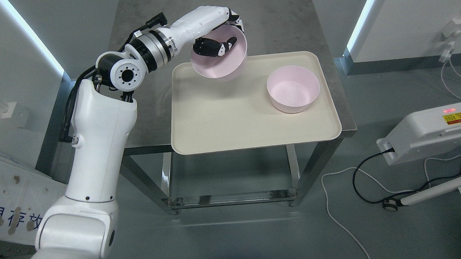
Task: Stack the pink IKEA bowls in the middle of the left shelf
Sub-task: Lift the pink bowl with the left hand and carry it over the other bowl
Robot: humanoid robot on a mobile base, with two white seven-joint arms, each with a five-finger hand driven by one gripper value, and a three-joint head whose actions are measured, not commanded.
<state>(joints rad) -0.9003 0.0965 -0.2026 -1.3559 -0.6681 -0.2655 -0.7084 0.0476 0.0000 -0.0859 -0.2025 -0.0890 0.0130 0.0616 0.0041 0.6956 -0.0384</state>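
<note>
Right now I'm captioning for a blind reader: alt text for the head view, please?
The left robot hand holds a tilted pink bowl above a cream tray on a metal table. A second pink bowl sits upright on the tray's right side.

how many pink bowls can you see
2. One bowl is held tilted in the left robot hand, lifted over the tray's back left corner. The other bowl sits upright on the tray's right side. Nothing seems to hide more.
</note>
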